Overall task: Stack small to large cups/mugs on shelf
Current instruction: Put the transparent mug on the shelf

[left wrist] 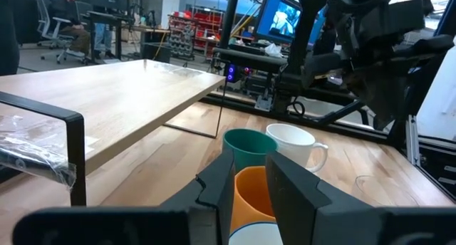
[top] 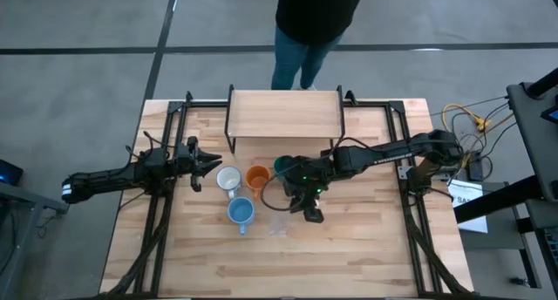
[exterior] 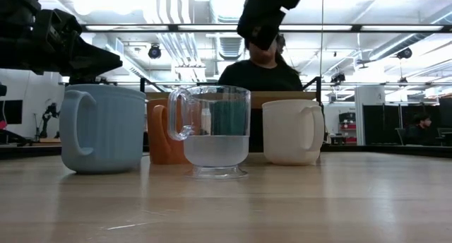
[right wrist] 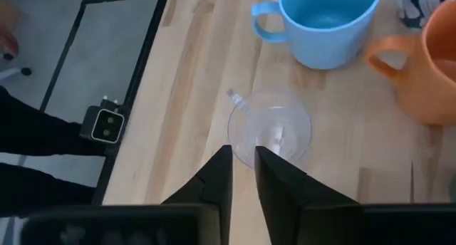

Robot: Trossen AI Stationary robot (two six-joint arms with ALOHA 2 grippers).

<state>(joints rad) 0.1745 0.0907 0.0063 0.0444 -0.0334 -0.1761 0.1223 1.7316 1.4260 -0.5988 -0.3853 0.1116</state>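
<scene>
Bright, even overhead light comes from ceiling strip lamps [exterior: 367, 30], which glare white in the low view. Shadows on the table [top: 366, 248] stay soft. The near table edge is blurred.

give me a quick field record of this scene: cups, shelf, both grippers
cups on table: light blue mug, orange mug, white mug, dark green cup, clear glass
cup state: all upright, clustered in front of the shelf
shelf: bare top, no cups on it
right gripper: above the clear glass, fingers slightly apart, holding nothing
left gripper: beside the white mug, fingers parted, empty
</scene>
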